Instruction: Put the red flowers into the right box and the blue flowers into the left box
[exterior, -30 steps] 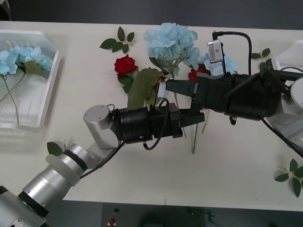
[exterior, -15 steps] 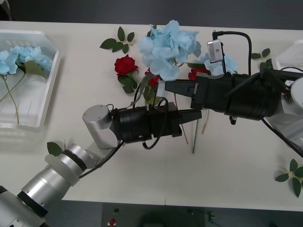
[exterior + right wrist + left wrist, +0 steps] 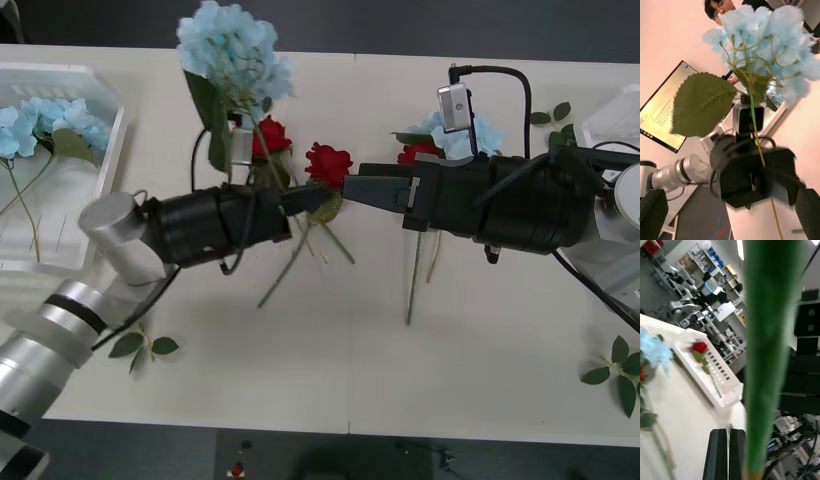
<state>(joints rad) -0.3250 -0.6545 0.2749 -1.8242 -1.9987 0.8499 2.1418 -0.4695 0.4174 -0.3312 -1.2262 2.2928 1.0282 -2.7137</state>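
**Left tool lifts a blue flower above the table's middle**

At the table's left edge you have the left box (image 3: 100,190), its plain side facing the centre, with blue flowers (image 3: 50,125) already lying inside. Moving right, your left arm reaches in from the near left corner. Its left tool (image 3: 300,200) is clamped shut on the stem of one blue flower (image 3: 232,50), whose pale bloom stands up toward the far edge with a big green leaf hanging below it. In the left wrist view the two black fingers (image 3: 728,453) are pressed together, and a broad green blur crosses in front of them.

Just beside that tool, red flowers (image 3: 328,162) lie on the table (image 3: 330,360) near its middle, stems pointing to the near edge. Right of them, your right tool (image 3: 365,190) hovers with its fingers spread apart, holding nothing. Another blue flower (image 3: 480,132) lies behind the right arm. At the right edge sits the right box (image 3: 711,378), with one red rose (image 3: 700,347) inside it.
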